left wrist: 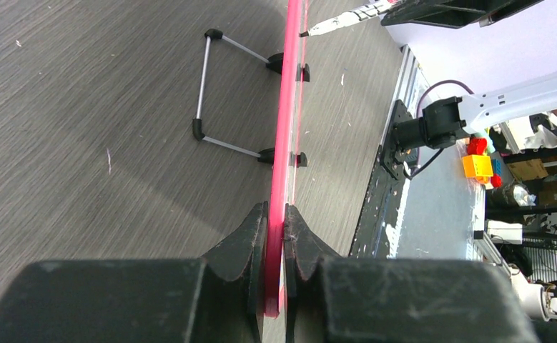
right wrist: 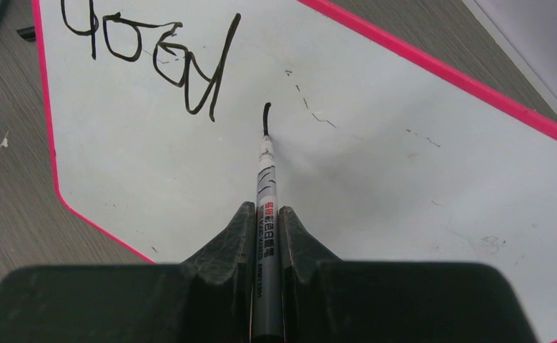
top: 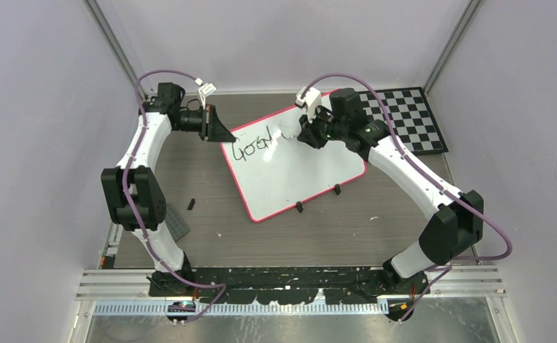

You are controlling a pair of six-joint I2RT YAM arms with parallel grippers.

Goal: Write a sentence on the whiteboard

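The whiteboard point(top: 304, 175) with its red-pink rim lies tilted on the table, edge-on in the left wrist view point(left wrist: 287, 128). My left gripper point(top: 218, 131) is shut on the board's rim at its far left corner point(left wrist: 276, 214). My right gripper point(top: 305, 132) is shut on a grey marker point(right wrist: 267, 214), tip touching the board point(right wrist: 404, 200). The sentence point(top: 254, 148) reads "Good", also clear in the right wrist view point(right wrist: 161, 61). A short new stroke point(right wrist: 266, 118) sits at the marker tip. The marker tip also shows in the left wrist view point(left wrist: 332, 25).
A black-and-white checkerboard mat point(top: 404, 118) lies at the back right. A grey plate point(top: 177, 221) and a small black piece point(top: 190, 204) lie left of the board. The board's wire stand point(left wrist: 225, 93) and black clip feet point(top: 318, 200) stick out. Walls enclose the sides.
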